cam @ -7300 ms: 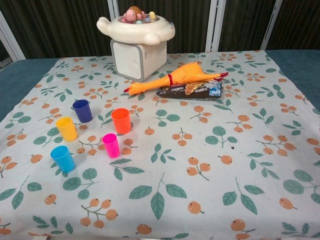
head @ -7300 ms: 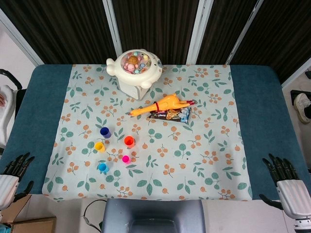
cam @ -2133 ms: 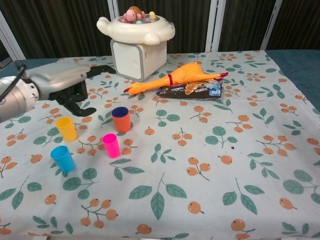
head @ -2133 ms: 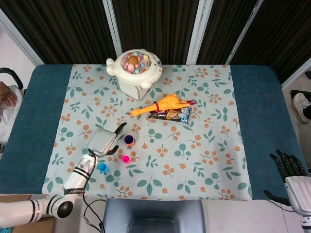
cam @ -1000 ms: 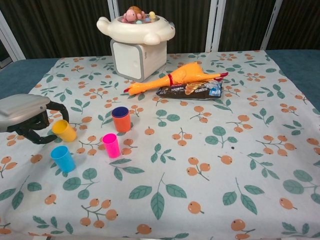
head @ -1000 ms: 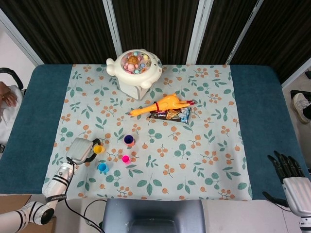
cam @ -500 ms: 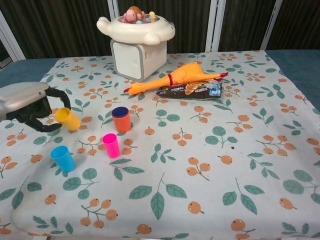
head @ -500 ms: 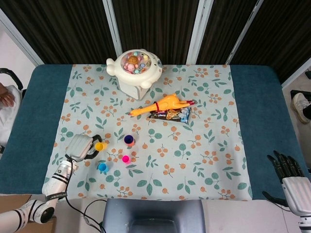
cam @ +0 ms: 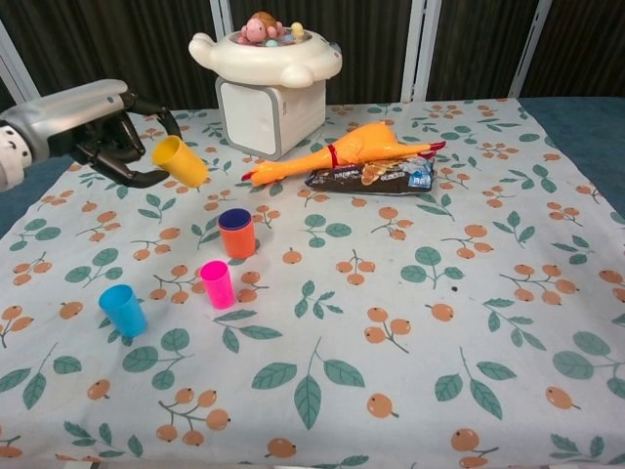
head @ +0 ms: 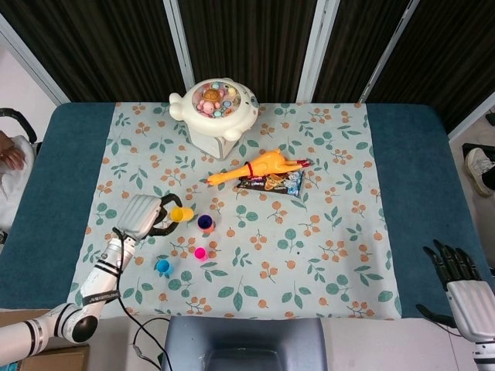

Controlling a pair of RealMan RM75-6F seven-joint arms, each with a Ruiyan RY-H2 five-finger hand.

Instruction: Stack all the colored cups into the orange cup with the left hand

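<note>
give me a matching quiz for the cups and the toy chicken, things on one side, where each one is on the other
Things:
1. yellow cup
2. dark blue cup
3. light blue cup
4. rubber chicken

Places:
A. lying against the snack packet
B. standing alone nearest the table's front edge
C. lifted, tilted, in the left hand
D. nested inside the orange cup

Pairs: 1-C, 2-D, 3-B, 4-A

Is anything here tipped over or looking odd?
Only the yellow cup: it hangs tilted in the air, held by the left hand. The pink cup and blue cup stand upright.
</note>
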